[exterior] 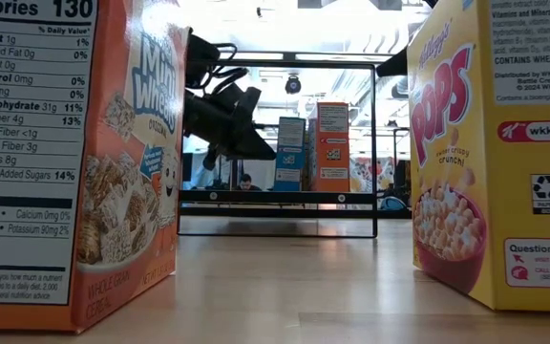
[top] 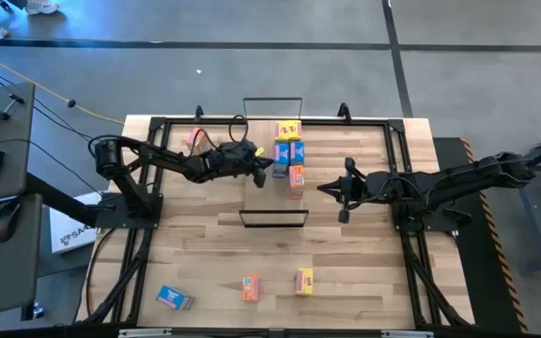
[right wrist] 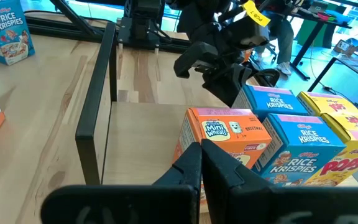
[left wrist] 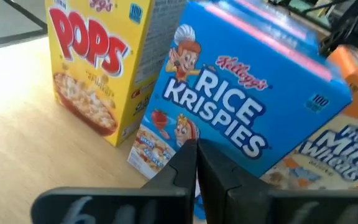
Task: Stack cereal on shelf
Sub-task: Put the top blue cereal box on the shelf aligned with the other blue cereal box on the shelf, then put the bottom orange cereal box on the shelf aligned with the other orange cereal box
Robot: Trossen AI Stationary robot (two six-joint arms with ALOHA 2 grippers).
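Note:
The shelf is a light-wood board with black wire loops at both short ends, lying mid-table. On its far right part, several cereal boxes stand in a row: yellow, blue, orange. My left gripper is shut, just left of that row, its tips before the blue Rice Krispies box, which is upright. My right gripper is shut, off the shelf's right side and clear of the boxes. In the right wrist view, the orange Mini Wheats box is nearest. My left gripper's shut fingertips stand at the printed front of the blue Rice Krispies box, near its lower edge. They come about level from the table's left. I cannot tell whether they touch the box.
Three loose boxes lie near the table's near edge: blue, orange, yellow. Another lies far left by the left arm. Black rails run along the table's sides. The near end of the shelf is bare.

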